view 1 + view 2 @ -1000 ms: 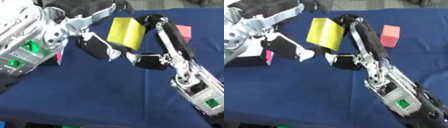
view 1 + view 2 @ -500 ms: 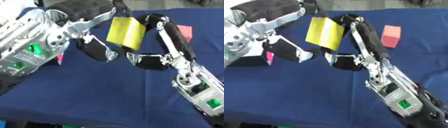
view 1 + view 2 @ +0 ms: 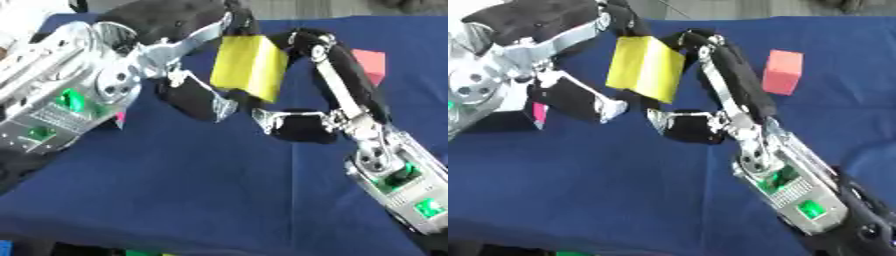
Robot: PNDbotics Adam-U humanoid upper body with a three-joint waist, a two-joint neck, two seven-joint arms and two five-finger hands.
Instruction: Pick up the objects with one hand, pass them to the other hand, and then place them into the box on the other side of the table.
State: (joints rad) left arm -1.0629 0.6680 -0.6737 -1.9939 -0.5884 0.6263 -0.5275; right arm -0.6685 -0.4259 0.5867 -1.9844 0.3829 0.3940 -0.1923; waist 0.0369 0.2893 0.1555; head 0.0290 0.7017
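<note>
Both hands meet above the blue table, with a yellow block held between them, clear of the cloth. The left hand comes in from the upper left; its fingers curl over the block's top edge, and its thumb reaches under the block's lower left side. The right hand rises from the lower right; its fingers bend round the block's upper right corner, and its thumb lies just below the block's lower edge. Whether that thumb touches the block cannot be told. A red-pink block rests on the cloth to the right of the right hand, apart from it. A black-and-white box with a magenta end shows below the left hand's wrist, partly hidden.
</note>
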